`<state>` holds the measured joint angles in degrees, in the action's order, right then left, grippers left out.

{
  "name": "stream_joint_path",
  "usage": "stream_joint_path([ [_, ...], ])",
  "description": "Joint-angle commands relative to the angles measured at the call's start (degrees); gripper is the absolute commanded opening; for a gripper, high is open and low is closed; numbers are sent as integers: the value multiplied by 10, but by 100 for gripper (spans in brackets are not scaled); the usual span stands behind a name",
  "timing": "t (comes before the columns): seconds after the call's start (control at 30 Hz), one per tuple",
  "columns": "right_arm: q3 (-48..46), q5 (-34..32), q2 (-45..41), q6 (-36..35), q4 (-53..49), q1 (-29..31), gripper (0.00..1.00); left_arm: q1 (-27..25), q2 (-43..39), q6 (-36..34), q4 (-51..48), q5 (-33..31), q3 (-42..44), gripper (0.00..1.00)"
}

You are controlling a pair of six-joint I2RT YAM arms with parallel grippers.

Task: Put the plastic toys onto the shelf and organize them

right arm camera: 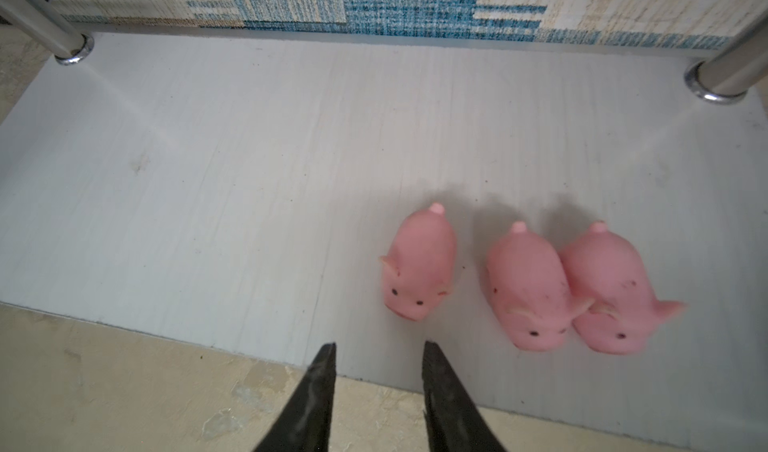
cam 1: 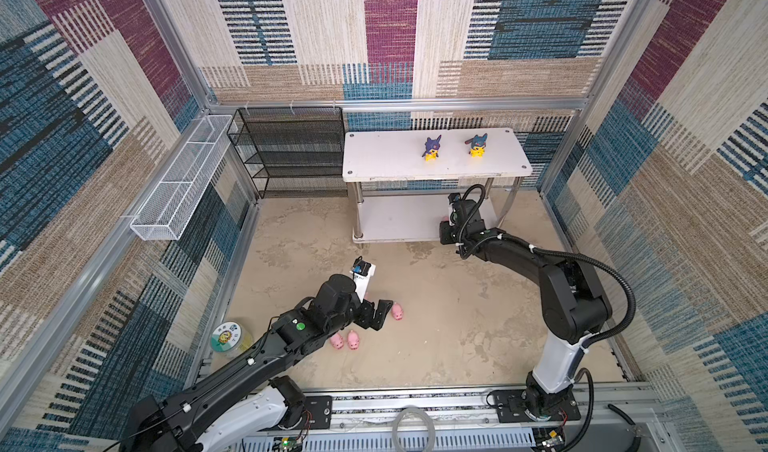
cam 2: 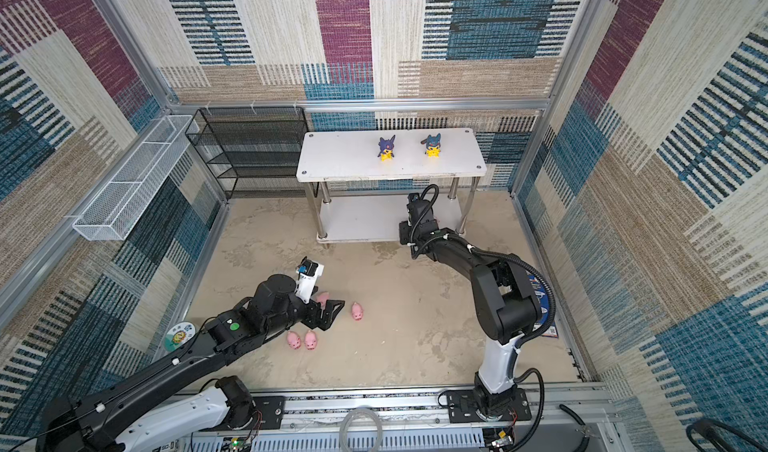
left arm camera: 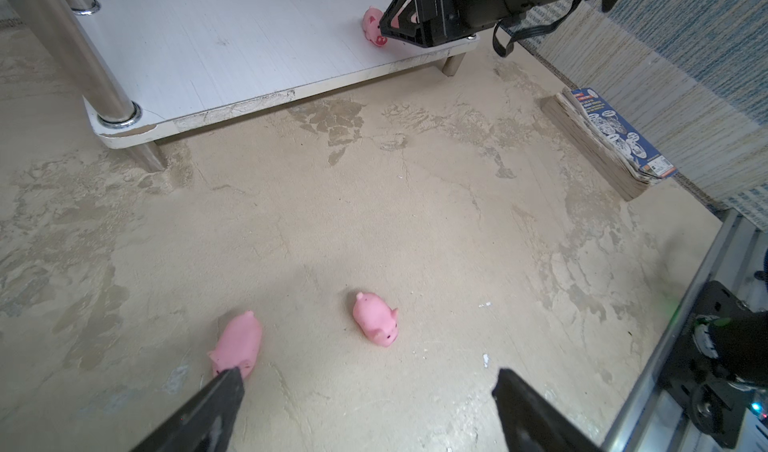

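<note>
Shelf: white two-tier rectangular shelf (cam 1: 386, 155) on chrome legs, against the back edge of the mottled beige table (cam 1: 457, 304).

Top tier: two yellow-bodied plastic figurines with dark blue pointed hoods (cam 1: 432, 149) (cam 1: 478, 144), upright, on the right half, well apart from both claws.

Lower tier, right wrist view: three glossy pink plastic pig figures near the front edge, toward the right front corner. Two pigs (right arm camera: 525, 288) (right arm camera: 611, 292) touch side by side; the third pig (right arm camera: 419, 263) stands just beside them.

Right gripper (right arm camera: 380, 346): over the front edge of the lower tier, jaws a small way apart, nothing between them. The third pig lies just ahead of one fingertip (right arm camera: 432, 348), partly in line with the gap and not touched.

Left gripper (left arm camera: 368, 373): well above the table's middle left, jaws spread wide, empty. One floor pig (left arm camera: 376, 319) lies ahead of the gap, clear of both fingers. Another floor pig (left arm camera: 239, 342) sits below one fingertip (left arm camera: 230, 377), not touched.

Two more floor pigs (cam 1: 336, 341) (cam 1: 352, 340) lie side by side behind that claw, beside the left arm.
</note>
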<state>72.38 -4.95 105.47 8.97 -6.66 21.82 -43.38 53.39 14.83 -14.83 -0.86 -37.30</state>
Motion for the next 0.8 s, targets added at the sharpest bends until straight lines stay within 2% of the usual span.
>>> stream_joint_path([
  [0.0,18,18,16,6,15,7,37,-1,7,0,-3,1,-5,100],
  [0.37,75,-7,80,6,8,10,37,0,24,-9,-6,-11,-13,100],
  [0.77,78,-30,88,-2,0,5,37,0,39,-12,-6,-10,-21,100],
])
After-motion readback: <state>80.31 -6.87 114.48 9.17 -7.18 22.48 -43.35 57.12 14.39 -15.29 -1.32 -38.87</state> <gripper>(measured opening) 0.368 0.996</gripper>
